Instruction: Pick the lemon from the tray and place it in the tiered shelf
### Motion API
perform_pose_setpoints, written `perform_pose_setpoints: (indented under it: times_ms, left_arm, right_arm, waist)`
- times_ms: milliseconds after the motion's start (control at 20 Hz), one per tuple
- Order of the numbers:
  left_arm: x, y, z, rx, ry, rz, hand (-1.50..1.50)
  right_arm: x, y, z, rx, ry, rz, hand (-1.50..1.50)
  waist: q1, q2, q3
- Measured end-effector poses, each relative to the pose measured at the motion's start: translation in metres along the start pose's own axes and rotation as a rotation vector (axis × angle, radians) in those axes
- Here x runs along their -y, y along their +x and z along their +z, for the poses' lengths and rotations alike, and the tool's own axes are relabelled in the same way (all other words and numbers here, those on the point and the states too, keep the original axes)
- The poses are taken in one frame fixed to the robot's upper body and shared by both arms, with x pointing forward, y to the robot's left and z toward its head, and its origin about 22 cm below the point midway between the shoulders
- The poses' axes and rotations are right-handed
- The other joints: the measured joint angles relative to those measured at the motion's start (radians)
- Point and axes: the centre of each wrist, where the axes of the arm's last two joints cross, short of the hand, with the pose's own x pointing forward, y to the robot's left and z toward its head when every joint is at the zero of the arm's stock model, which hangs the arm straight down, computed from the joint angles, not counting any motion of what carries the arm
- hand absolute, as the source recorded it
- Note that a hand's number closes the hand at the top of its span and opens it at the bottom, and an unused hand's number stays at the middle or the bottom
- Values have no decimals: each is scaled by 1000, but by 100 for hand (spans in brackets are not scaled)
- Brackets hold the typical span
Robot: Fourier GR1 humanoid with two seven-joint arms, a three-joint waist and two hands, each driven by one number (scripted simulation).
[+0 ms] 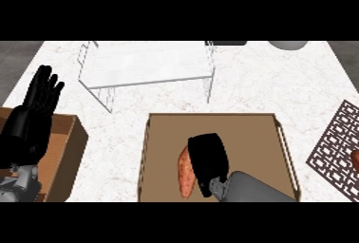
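Observation:
A brown tray (259, 128) lies on the white marble counter in front of me. My right hand (209, 159) hovers low over the tray's left half, seen from its back. No lemon shows; whatever lies under the hand is hidden. An elongated orange vegetable (186, 173) lies in the tray just left of the hand. The white wire tiered shelf (144, 64) stands at the back of the counter, beyond the tray, with a bare top level. At the far left my left hand (35, 111) rests open, fingers up.
A wooden box (70, 142) sits at the left under the left forearm. A brown lattice mat (336, 142) lies at the right edge with a reddish thing (355, 160) on it. A grey bowl (288, 45) and a dark object (228, 42) stand at the back.

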Motion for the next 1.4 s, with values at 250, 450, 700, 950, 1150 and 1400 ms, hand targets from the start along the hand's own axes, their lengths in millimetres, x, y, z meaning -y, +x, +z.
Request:
perform_pose_setpoints:
  times_ms: [250,450,700,950,1150,1400]
  left_arm:
    - [9,3,-1,19,-26,4,0]
    - [12,4,-6,18,-34,11,0]
    - [12,3,-6,6,-32,9,0]
    - [10,2,-4,-7,-26,5,0]
    - [8,2,-2,-14,-13,2,0]
    - [7,1,-2,-16,-9,-2,0]
  right_arm:
    - [17,45,4,-26,-45,-163,150]
    - [34,67,11,21,-75,-253,150]
    - [68,79,24,86,-218,-407,150]
    - [110,82,29,96,-407,-515,150]
    - [137,86,30,70,-530,-531,150]
    - [165,89,27,32,-625,-544,150]
  waist:
    - [31,6,1]
    - [46,12,2]
    - [44,7,2]
    - [32,-2,0]
    - [24,-5,-2]
    - [15,-2,-1]
